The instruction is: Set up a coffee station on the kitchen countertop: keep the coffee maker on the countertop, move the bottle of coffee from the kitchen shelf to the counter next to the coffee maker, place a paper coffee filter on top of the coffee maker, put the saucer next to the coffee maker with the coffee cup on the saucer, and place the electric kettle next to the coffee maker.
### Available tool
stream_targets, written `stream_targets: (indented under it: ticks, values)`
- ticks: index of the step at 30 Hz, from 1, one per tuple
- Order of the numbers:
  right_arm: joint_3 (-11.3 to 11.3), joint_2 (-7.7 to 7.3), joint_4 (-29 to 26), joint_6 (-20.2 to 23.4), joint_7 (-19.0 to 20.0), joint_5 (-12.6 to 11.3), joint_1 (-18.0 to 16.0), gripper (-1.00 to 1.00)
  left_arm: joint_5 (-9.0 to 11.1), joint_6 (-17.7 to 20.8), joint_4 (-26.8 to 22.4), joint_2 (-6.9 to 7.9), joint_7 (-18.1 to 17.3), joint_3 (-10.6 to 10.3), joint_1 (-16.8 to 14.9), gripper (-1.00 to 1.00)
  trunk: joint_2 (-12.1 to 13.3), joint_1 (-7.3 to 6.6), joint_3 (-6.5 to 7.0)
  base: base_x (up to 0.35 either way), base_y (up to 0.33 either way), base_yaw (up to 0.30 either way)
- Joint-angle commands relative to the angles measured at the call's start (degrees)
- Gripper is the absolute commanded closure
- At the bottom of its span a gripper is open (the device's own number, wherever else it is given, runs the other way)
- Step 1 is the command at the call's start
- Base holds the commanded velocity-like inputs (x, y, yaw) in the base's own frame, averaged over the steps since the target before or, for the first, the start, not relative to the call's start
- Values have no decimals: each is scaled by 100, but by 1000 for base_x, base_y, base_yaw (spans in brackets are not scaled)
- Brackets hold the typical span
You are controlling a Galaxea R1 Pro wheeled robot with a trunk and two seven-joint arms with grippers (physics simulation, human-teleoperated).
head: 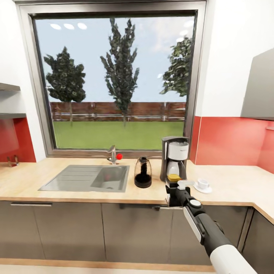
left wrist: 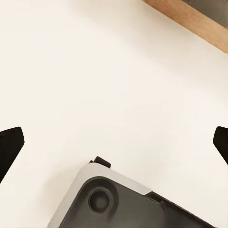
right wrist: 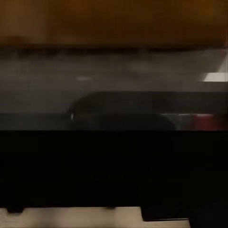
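Centre-right in my head view, the coffee maker (head: 174, 158) stands on the kitchen countertop (head: 34, 182), the electric kettle (head: 143, 172) just left of it, the coffee cup (head: 203, 183) on its saucer (head: 203, 188) to the right. My right arm reaches up from lower right; the right gripper (head: 175, 186) carries the paper coffee (head: 174, 177) filter before the machine, though I cannot tell how its fingers stand. The left gripper (left wrist: 114, 142) is spread wide.
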Motion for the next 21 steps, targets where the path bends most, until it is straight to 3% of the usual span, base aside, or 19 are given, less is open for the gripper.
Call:
stream_targets:
  ticks: [1,12,19,21]
  values:
    - [17,-8,2,-40,-12,-58,-1,100,61,-13,-5,3,-18,-42,5,-100,-2,4,-1,261,0,0]
    - [-1,70,192,-274,-45,-80,-2,100,61,-6,-4,10,-19,-36,6,-100,-2,4,-1,319,16,0]
    - [-4,353,408,-369,-261,-76,-2,100,62,-8,-4,5,-21,-36,7,-100,-2,4,-1,296,191,0]
    - [-5,514,474,-453,-701,-78,-2,100,62,-14,-4,3,-19,-37,6,-100,-2,4,-1,181,159,0]
